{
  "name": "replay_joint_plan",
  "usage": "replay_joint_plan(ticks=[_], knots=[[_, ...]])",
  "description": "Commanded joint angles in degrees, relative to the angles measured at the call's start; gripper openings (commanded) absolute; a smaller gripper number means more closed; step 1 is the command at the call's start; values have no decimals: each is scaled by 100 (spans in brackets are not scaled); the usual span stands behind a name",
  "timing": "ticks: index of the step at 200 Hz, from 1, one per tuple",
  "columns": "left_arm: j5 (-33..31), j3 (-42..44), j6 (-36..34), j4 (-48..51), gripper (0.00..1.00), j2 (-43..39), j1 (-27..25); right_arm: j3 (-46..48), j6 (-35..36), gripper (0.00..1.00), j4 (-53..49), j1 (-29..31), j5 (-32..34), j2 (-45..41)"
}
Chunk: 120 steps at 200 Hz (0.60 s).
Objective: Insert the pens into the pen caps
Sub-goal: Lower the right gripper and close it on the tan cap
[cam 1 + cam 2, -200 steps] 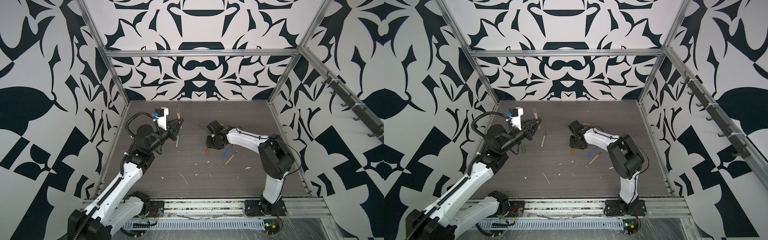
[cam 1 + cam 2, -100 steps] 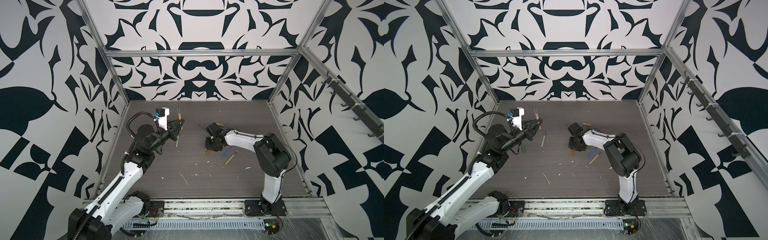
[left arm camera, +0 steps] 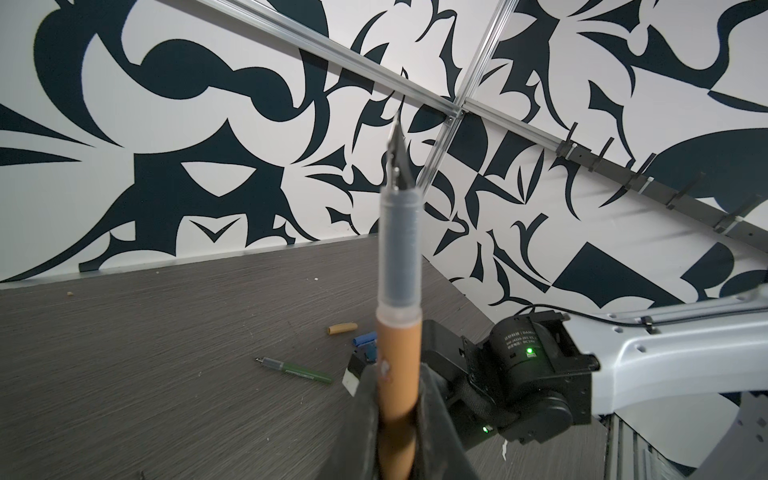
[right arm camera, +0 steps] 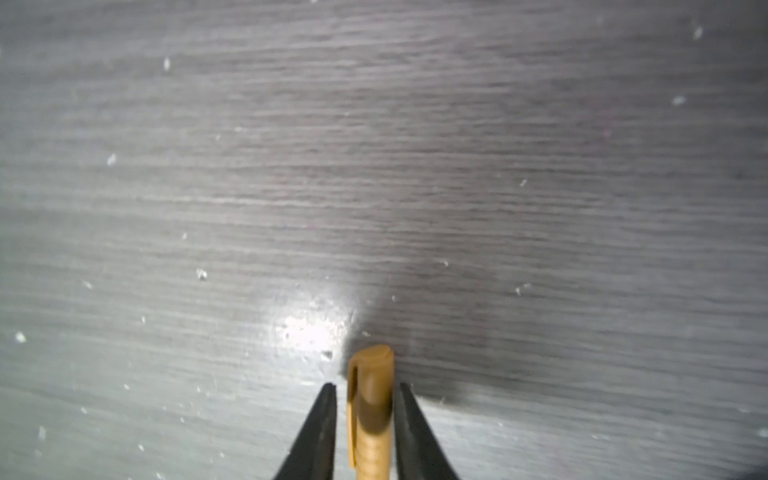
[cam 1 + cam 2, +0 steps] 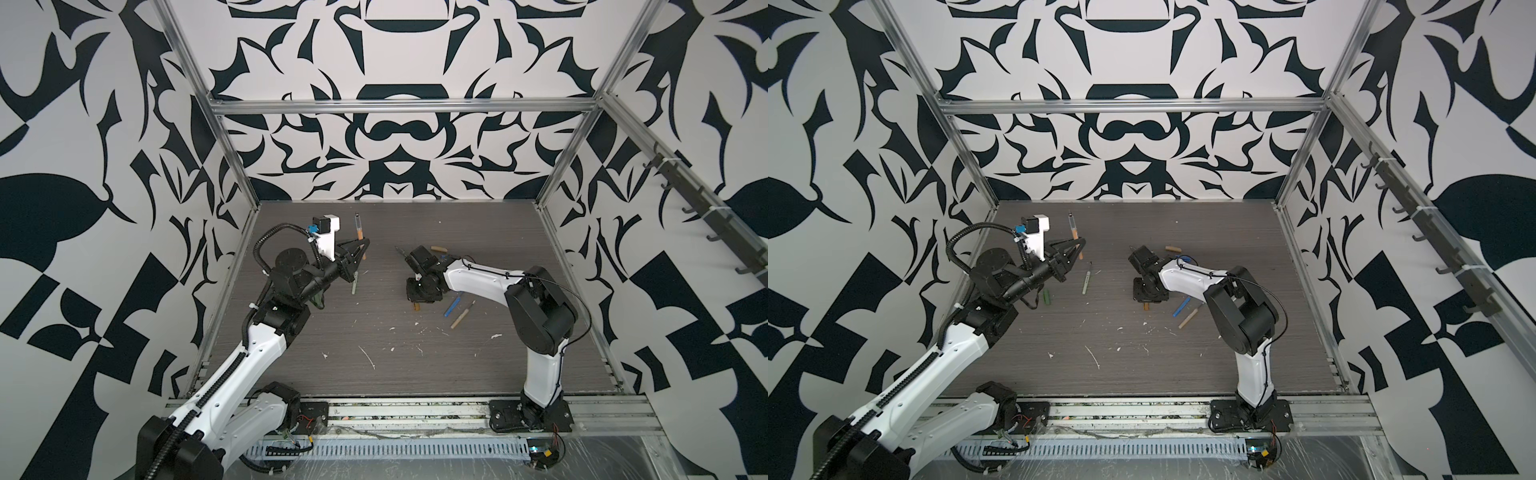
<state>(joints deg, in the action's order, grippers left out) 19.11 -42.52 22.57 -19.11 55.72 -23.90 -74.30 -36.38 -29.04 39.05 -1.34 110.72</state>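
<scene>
My left gripper (image 5: pixel 363 246) (image 3: pixel 399 384) is raised over the left of the table and shut on an ochre-brown pen (image 5: pixel 358 227) (image 5: pixel 1073 229) (image 3: pixel 400 365). The pen stands upright with its dark tip up. My right gripper (image 5: pixel 417 299) (image 4: pixel 365 387) points down at the table mid-right. Its jaws are closing on either side of an ochre-brown pen cap (image 4: pixel 371 395) (image 5: pixel 416 307) (image 5: pixel 1146 307) that lies on the wood. A pale green pen (image 5: pixel 354 285), a blue pen (image 5: pixel 452 306), a tan pen (image 5: pixel 464 316) and a dark green pen (image 3: pixel 300 370) lie loose.
A tan cap (image 5: pixel 439 249) (image 3: pixel 341 328) and a blue cap (image 3: pixel 365 340) lie behind the right wrist. A dark green cap (image 5: pixel 1047 297) lies by the left arm. White flecks dot the dark table (image 5: pixel 374 340). Patterned walls enclose three sides.
My right gripper's jaws have closed in on the ochre-brown cap, and that arm's elbow has swung a little to the left. The left arm and its pen have stayed put.
</scene>
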Motion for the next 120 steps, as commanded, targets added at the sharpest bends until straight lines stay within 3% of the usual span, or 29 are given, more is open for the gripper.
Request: replay_joint_plan(ticks=[1,120], knots=[[66,-195,21,-137,15,30,0,-215,443,23,-440,23,178,-182],[106,-204,60,-137,15,53,-9,-317,439,20,-430,24,-130,165]])
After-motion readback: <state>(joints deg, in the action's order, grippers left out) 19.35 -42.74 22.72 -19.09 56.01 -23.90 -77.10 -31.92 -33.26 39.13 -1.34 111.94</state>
